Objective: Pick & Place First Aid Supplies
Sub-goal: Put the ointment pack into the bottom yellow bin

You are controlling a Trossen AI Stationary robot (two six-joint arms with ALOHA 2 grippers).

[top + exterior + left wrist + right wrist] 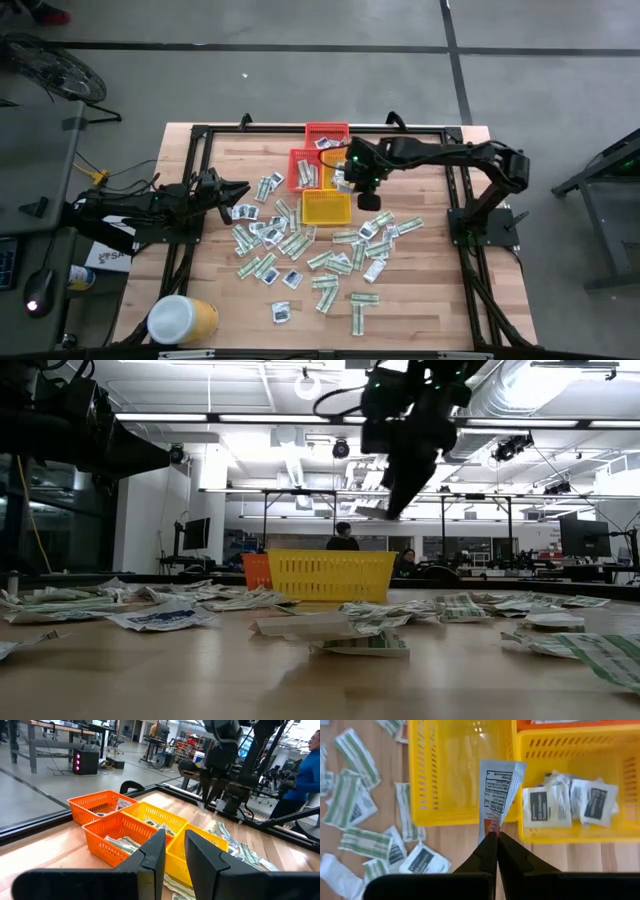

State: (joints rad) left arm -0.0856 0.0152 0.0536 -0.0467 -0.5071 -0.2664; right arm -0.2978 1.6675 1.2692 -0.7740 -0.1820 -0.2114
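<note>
My right gripper (350, 185) hangs above the cluster of small baskets, shut on one pale grey packet (497, 790) with black print and an orange end. Under it stand an empty yellow basket (460, 770) and a second yellow basket (625, 775) holding several white square packets (570, 805). Many more first aid packets (300, 250) lie flat on the wooden table. My left gripper (172, 850) waits level at the table's left, open, with nothing between its fingers. My right gripper pinches the packet's orange end (491, 826) between its two fingertips (487, 845). The fingers slant steeply down from above. The packet is lifted clear, over the neighbouring rims of the two yellow baskets.
A red basket (326, 133) and an orange basket (303, 170) stand behind the yellow ones. A big yellow tub with a white lid (180, 318) lies at the near left corner. A black frame (200, 135) runs round the table. People show in the room beyond.
</note>
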